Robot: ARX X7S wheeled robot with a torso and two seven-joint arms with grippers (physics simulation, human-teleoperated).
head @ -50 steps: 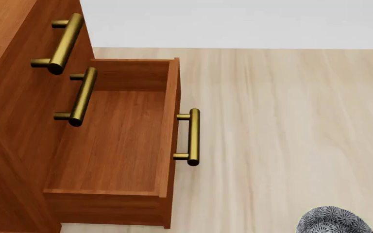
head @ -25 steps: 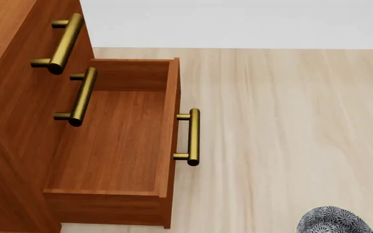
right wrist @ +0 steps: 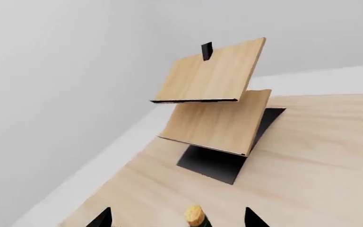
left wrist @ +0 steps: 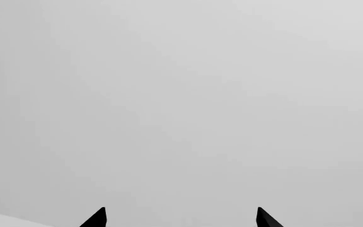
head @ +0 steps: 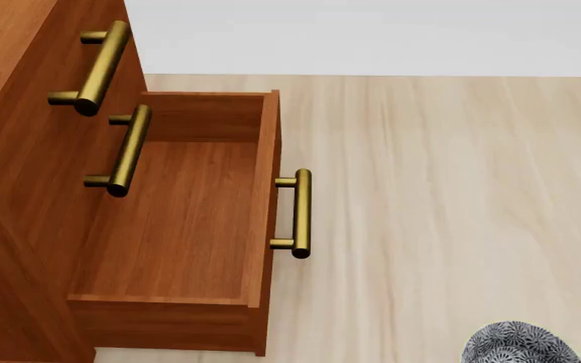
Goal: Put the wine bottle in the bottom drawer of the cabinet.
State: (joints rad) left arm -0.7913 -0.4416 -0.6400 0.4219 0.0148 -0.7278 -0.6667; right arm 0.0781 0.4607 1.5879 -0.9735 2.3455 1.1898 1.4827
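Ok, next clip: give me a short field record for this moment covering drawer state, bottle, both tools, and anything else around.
bottom drawer: pulled open, inside bare, brass handle on its front
cabinet: two upper drawer fronts shut
wine bottle: only the cork top shows, between the right tool's fingertips; not in the drawer
right tool: tips on either side of the cork; grip cannot be told
left tool: open, tips apart, facing a plain grey wall, nothing between them
pale wood rack: on a black base on the tabletop, beyond the bottle
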